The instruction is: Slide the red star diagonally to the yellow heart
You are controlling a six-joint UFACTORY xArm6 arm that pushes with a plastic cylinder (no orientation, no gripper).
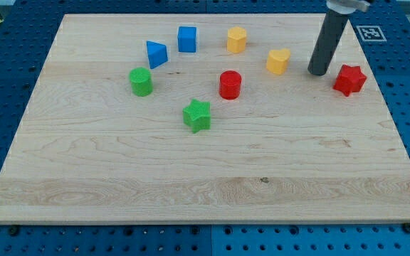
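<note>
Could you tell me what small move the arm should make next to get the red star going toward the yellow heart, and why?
Probably swing my tip around to the lower right of the red star. At present my tip sits between the star and the yellow heart, on the star's left, so pushing from here would drive the star away from the heart rather than up-left toward it.
</note>
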